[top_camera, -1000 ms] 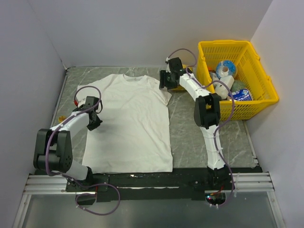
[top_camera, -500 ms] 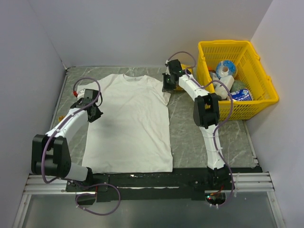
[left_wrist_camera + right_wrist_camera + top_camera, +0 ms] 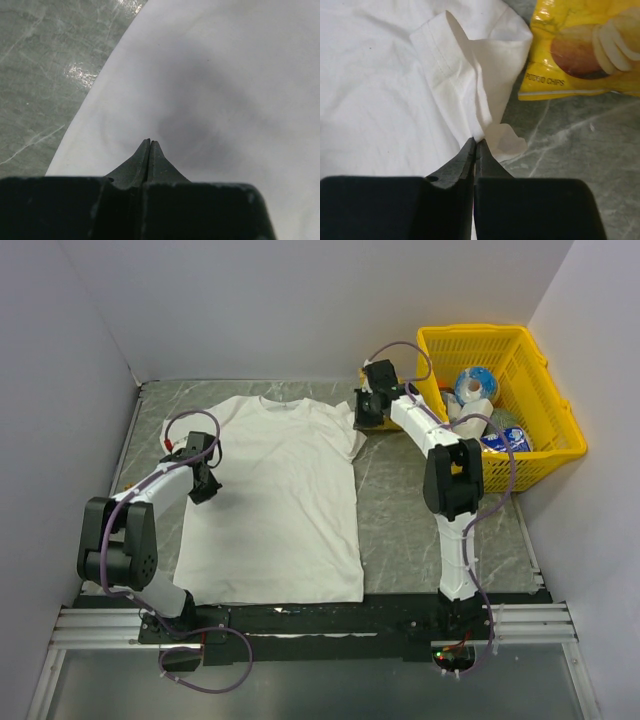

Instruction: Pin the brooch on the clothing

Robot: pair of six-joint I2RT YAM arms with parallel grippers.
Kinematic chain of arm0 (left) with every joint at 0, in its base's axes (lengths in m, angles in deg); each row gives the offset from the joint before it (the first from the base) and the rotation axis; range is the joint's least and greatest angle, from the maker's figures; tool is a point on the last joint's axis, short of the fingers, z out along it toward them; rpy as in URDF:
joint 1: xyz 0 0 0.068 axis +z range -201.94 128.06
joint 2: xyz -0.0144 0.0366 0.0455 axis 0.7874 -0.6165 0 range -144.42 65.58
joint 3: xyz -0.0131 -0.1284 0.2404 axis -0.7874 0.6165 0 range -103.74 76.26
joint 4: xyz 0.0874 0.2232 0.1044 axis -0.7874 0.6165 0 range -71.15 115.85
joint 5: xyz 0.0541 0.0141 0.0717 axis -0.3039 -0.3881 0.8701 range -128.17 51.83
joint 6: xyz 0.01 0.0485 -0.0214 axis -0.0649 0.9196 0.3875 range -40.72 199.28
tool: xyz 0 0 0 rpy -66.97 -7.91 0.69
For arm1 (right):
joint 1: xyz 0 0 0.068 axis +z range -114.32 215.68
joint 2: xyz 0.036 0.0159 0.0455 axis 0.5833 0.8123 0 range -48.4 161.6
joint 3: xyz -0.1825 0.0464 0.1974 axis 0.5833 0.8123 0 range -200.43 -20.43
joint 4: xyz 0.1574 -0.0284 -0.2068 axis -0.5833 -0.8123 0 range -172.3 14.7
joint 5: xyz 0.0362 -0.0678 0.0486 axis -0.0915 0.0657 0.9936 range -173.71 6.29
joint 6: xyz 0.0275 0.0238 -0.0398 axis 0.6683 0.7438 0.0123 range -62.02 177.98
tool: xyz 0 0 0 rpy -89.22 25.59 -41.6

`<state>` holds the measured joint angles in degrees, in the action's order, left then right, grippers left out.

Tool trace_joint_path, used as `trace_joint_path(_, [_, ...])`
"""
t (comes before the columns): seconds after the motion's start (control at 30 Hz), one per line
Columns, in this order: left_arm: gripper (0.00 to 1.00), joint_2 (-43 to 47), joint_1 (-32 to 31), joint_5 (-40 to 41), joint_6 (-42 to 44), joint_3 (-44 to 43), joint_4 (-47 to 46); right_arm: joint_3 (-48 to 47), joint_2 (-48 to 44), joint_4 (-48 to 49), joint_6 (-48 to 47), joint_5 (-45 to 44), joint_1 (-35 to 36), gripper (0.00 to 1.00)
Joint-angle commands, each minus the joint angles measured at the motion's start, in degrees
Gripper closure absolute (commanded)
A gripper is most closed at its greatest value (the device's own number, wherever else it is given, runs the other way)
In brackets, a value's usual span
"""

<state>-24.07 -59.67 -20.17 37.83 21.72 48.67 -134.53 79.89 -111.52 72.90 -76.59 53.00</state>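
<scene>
The clothing (image 3: 280, 500), a white T-shirt, lies flat on the grey table. My right gripper (image 3: 476, 141) is shut on a fold of the right sleeve (image 3: 470, 75), lifting the fabric slightly; from above it sits at the sleeve's edge (image 3: 366, 420). My left gripper (image 3: 150, 142) is shut and empty, hovering just over the shirt's left side; in the top view it is near the left sleeve (image 3: 205, 488). A tiny golden-brown speck at the table's left edge (image 3: 124, 486) may be the brooch; too small to be sure.
A yellow crisp bag (image 3: 580, 45) lies just right of the held sleeve. A yellow basket (image 3: 548, 430) holding several items stands at the back right. White walls close in the table on three sides.
The right gripper has shut on the sleeve and shifted slightly right. The left arm has swung its shut gripper further over the shirt's left side.
</scene>
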Motion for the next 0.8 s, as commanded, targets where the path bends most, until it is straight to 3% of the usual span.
trace_joint_path(0.0, [0.99, -0.70, -0.27, 0.46, -0.47, -0.12, -1.17, 2.83, -3.75, 1.34, 2.40, -0.18, -2.46, 0.85])
trace_joint_path(0.07, [0.99, -0.79, -0.36, 0.02, -0.21, 0.22, -1.70, 4.93, -4.53, 3.16, 2.31, 0.09, -2.73, 0.36])
trace_joint_path(0.13, [0.99, -0.79, -0.36, -0.07, -0.03, 0.32, -1.87, 9.76, -7.08, 5.98, 2.13, 0.09, -2.99, 0.21])
trace_joint_path(0.2, [0.99, -0.97, -0.45, -0.16, -0.03, 0.49, -2.14, 14.84, -10.23, 10.20, 2.40, -0.26, -3.08, 0.13])
trace_joint_path(0.4, [0.99, -1.85, -1.06, -0.25, 0.41, 0.14, -2.23, 17.78, -10.17, 12.15, 3.36, 1.41, -4.49, 0.16])
trace_joint_path(0.57, [0.99, -2.20, -1.41, -0.33, 0.76, 0.05, -2.49, 16.38, -6.13, 12.85, 3.63, 3.60, -4.67, 0.34])
trace_joint_path(0.77, [0.99, -2.64, -1.68, -0.60, 1.02, -0.30, -2.58, 10.49, 0.55, 9.26, 5.47, 1.85, -4.58, 0.40])
